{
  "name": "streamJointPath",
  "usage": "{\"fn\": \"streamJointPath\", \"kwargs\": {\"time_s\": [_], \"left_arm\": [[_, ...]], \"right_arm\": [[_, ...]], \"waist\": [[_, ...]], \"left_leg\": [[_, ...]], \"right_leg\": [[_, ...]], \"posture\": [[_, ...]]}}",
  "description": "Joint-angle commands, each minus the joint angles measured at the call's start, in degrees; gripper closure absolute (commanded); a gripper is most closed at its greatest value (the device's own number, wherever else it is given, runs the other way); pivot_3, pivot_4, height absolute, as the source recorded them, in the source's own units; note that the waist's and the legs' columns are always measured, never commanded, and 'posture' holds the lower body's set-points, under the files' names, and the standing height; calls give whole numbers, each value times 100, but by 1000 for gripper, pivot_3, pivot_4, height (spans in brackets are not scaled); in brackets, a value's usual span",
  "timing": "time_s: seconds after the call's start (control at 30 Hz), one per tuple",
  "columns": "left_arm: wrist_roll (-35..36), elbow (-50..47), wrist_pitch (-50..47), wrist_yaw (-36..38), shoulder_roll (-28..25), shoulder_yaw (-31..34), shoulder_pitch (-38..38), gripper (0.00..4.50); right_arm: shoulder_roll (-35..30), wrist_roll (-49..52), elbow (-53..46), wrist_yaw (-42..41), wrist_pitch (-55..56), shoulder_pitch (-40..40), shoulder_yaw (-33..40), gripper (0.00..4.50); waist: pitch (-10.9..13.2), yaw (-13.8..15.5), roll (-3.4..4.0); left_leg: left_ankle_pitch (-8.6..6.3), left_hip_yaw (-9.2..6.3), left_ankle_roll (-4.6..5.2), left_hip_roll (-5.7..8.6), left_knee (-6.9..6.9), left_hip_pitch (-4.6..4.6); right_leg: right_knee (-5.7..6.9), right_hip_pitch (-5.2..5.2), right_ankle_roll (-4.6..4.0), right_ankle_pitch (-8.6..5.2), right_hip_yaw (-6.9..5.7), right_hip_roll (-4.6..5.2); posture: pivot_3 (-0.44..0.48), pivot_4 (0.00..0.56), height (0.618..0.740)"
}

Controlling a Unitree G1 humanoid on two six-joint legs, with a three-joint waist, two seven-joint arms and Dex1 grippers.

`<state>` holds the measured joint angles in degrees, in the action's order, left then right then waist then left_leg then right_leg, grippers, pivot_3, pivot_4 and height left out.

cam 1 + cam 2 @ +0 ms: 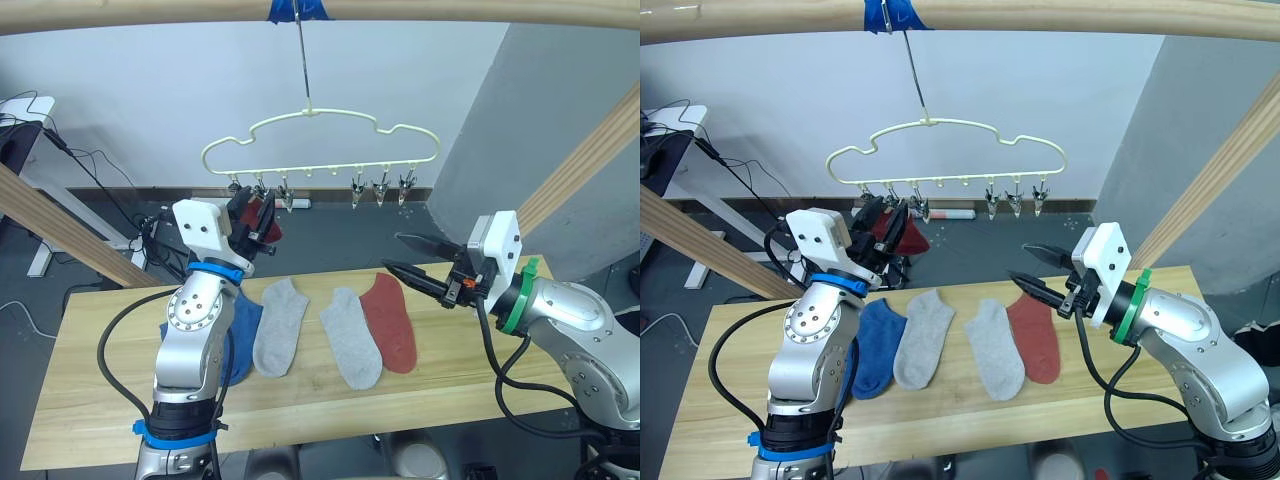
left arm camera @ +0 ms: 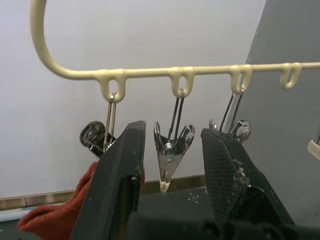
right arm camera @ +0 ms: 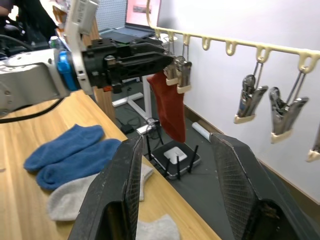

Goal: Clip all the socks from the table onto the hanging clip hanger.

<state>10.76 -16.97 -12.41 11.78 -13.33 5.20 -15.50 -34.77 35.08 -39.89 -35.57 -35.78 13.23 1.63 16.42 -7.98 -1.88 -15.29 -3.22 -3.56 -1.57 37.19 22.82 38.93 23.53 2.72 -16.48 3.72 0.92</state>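
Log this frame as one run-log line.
left gripper: open around clip | right gripper: open, empty | red sock: hung | table: five socks

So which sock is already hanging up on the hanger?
One rust red sock, dangling from a clip at the left end of the clip hanger. The other socks lie flat on the table.
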Motion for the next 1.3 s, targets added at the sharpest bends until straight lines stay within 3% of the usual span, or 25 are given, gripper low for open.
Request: {"fn": "streamJointPath", "kwargs": {"time_s": [0.03, 0.8, 1.07, 1.3], "left_arm": [[-81, -67, 8, -69, -12, 23, -94, 2562], [-134, -44, -71, -66, -2, -9, -167, 2562], [-166, -42, -18, -113, 2, -10, -202, 4262], [-200, -73, 33, -87, -34, -40, -160, 4494]], "right_arm": [[-15, 110, -252, -77, 94, 83, -14, 2292], [-9, 71, -236, -44, 86, 105, -35, 2292], [-13, 68, -240, -49, 82, 91, -46, 2292], [-65, 41, -259, -84, 64, 19, -82, 2292]], "waist": [[0, 0, 0], [0, -1, 0], [0, 0, 0], [0, 0, 0]], "left_leg": [[0, 0, 0, 0, 0, 0], [0, -1, 0, 0, 0, 0], [0, -1, 0, 0, 0, 0], [0, -1, 0, 0, 1, 0]], "right_leg": [[0, 0, 0, 0, 0, 0], [0, 0, 0, 0, -1, 0], [0, 0, 0, 0, -1, 0], [1, 0, 0, 0, -1, 0]], "posture": [[-258, 303, 740], [-259, 303, 740], [-258, 302, 740], [-256, 300, 740]]}}
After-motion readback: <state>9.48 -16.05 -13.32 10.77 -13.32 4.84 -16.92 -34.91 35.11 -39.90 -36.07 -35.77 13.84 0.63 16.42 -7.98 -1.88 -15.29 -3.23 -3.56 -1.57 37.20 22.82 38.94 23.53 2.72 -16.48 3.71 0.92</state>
